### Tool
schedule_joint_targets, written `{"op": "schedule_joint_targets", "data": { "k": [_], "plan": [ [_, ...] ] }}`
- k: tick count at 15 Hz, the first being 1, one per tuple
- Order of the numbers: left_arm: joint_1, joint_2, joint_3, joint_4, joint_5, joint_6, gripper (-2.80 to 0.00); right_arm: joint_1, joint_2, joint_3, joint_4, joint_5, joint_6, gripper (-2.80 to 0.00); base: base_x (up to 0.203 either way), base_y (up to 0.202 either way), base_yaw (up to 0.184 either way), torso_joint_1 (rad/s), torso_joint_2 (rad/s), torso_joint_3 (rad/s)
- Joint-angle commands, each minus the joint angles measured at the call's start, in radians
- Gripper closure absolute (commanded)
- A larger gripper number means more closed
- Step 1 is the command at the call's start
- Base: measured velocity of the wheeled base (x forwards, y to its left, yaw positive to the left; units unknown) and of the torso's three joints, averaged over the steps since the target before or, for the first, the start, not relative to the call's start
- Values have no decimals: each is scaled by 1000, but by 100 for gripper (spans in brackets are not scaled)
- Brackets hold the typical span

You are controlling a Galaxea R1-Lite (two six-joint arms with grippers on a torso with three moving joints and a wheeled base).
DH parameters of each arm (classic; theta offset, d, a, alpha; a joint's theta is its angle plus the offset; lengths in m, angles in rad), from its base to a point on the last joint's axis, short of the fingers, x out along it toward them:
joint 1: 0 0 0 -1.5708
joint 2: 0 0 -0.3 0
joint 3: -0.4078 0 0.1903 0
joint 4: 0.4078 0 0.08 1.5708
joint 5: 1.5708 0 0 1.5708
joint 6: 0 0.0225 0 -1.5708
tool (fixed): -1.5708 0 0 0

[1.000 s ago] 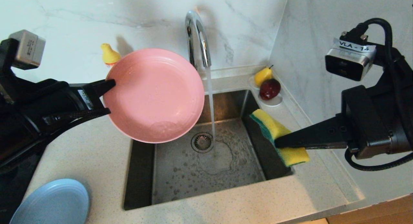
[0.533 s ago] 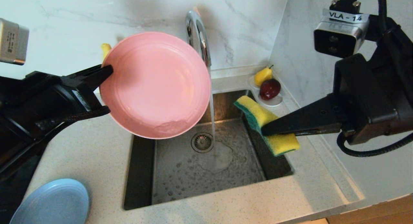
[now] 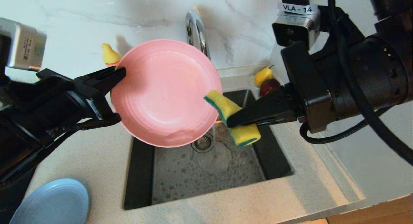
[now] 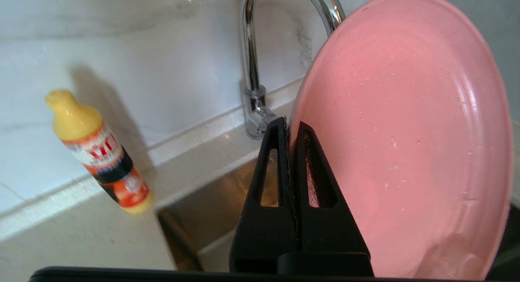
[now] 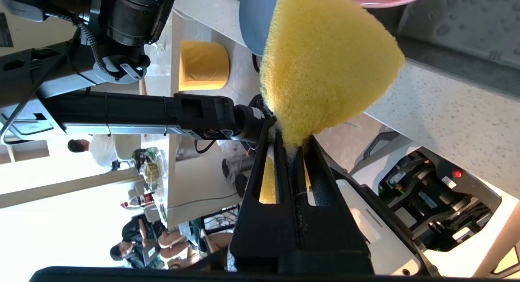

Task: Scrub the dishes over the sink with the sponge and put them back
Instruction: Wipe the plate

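The sink (image 3: 206,172) sits sunk in the desk (image 3: 84,159). Over it the left hand (image 3: 116,76) is clamped tight on the rim of the tilted pink plate (image 3: 164,91). The right hand (image 3: 229,121) pinches the sponge (image 3: 226,106), whose tip nears the plate's right edge.

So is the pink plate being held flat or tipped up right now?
Tipped up. The left gripper pinches the pink plate by its rim, and its inside faces the sponge over the sink.

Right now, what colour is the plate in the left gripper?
Pink plate; left gripper; clearest in the head view.
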Motion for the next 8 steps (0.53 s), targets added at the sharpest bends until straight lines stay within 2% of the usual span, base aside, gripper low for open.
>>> {"op": "schedule_joint_targets", "data": {
  "k": [1,3,5,8],
  "plan": [
    [-9,48,-3,-53,1,40,0,24,59,-30,7,-3,5,0,0,0,0,0,0,0],
    [-43,94,4,-144,9,93,0,34,74,-31,6,-6,5,0,0,0,0,0,0,0],
    [-95,109,-2,-155,47,103,0,34,86,-31,4,-7,5,0,0,0,0,0,0,0],
    [-132,136,3,-160,57,109,0,35,107,-31,1,-6,2,0,0,0,0,0,0,0]
  ]
}}
